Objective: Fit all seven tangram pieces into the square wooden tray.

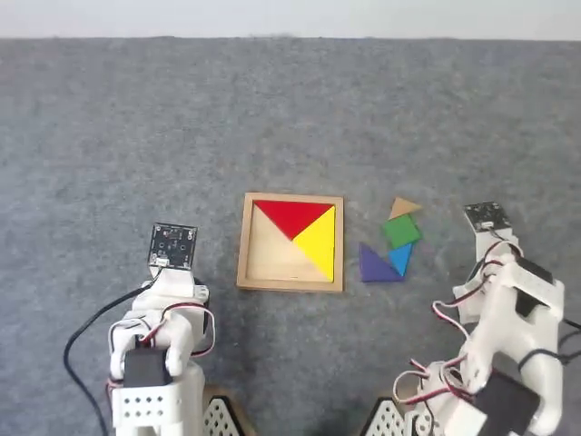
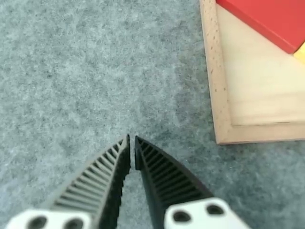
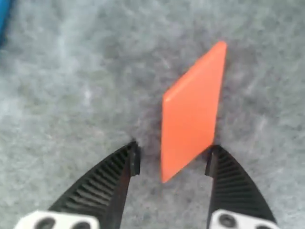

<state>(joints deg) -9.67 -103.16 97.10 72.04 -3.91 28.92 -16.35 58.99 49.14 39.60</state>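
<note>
1. Left pincer (image 2: 132, 139): closed tight, empty, over bare counter (image 2: 71, 71) beside the edge of the wooden tray (image 2: 215, 86).
2. Right pincer (image 3: 173, 151): wide, one finger each side of the flat orange piece (image 3: 193, 109).
3. Inside the tray: red triangle (image 1: 292, 216) and yellow triangle (image 1: 320, 243) touching, bare wood beside them.
4. Just past the tray: tan triangle (image 1: 403, 207), green square (image 1: 400, 231), blue triangle (image 1: 400, 259), purple triangle (image 1: 377, 265), bunched close.

Tray (image 1: 290, 284) holds red triangle (image 1: 292, 218) and yellow triangle (image 1: 320, 243).
</note>
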